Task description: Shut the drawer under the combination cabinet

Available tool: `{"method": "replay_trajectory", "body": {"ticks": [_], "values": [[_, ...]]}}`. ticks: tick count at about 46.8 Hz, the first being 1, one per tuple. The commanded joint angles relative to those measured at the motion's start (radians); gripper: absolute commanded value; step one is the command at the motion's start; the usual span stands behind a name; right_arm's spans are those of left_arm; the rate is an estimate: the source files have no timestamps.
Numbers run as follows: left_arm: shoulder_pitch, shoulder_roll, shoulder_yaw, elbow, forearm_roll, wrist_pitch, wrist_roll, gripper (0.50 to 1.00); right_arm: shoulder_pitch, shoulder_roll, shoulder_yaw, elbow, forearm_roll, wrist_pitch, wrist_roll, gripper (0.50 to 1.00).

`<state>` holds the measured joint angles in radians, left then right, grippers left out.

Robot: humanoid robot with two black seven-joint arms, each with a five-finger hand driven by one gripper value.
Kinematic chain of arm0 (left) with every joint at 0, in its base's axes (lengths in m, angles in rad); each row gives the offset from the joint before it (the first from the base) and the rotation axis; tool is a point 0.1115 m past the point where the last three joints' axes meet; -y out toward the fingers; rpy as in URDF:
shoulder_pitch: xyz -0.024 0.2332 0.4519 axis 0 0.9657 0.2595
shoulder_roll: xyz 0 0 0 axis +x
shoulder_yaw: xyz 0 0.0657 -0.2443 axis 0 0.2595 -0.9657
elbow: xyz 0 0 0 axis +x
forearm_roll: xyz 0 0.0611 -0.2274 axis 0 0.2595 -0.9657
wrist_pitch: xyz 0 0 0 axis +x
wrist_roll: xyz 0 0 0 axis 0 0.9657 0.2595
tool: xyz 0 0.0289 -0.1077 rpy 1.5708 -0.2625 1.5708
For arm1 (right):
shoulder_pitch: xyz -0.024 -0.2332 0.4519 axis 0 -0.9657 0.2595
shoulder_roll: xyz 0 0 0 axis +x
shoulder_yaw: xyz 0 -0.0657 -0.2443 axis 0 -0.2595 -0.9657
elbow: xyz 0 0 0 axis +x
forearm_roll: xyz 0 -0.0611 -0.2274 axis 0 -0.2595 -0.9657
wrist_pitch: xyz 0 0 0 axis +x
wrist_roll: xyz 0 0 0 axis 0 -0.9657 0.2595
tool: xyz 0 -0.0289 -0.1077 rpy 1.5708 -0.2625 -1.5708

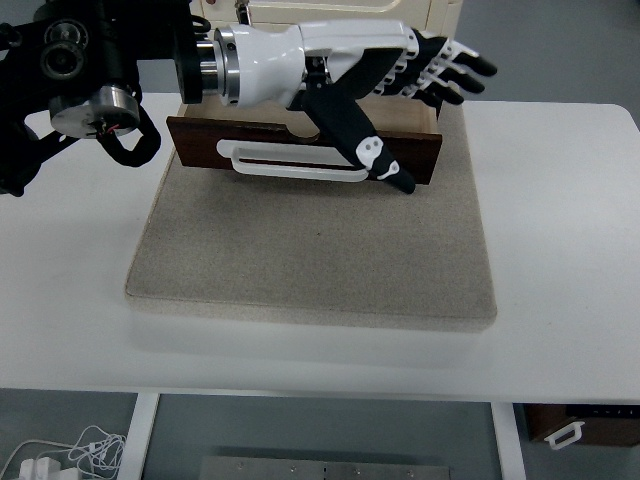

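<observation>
In its middle, the white counter (560,220) carries a grey speckled mat (310,250). At the mat's far end stands the dark wooden drawer (200,140), pulled out from under the cream combination cabinet (425,10), its white handle (290,160) facing forward. Above the open drawer, the left hand (370,85) reaches across from the left, fingers (455,70) stretched flat and grasping nothing, thumb angled down in front of the drawer's face near the handle.
</observation>
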<state>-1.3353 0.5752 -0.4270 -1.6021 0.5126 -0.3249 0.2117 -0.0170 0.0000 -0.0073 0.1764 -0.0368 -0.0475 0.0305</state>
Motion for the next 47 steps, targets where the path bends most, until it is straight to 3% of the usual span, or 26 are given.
{"method": "replay_trajectory", "body": {"ticks": [1,9,19,36,47], "values": [[-0.004,-0.001,0.016,-0.010,0.000,-0.028,0.047,0.992,0.000,0.000,0.000,0.000,0.000,0.000,0.000,0.952],[-0.030,-0.002,0.079,-0.012,0.001,-0.098,0.098,0.994,0.000,0.000,0.000,0.000,0.000,0.000,0.000,0.952],[-0.036,0.003,0.158,-0.012,0.003,-0.161,0.204,0.994,0.000,0.000,0.000,0.000,0.000,0.000,0.000,0.952],[-0.041,0.023,0.215,-0.006,0.004,-0.209,0.354,0.996,0.000,0.000,0.000,0.000,0.000,0.000,0.000,0.952],[-0.042,0.028,0.235,0.022,0.004,-0.240,0.386,0.996,0.000,0.000,0.000,0.000,0.000,0.000,0.000,0.952]]}}
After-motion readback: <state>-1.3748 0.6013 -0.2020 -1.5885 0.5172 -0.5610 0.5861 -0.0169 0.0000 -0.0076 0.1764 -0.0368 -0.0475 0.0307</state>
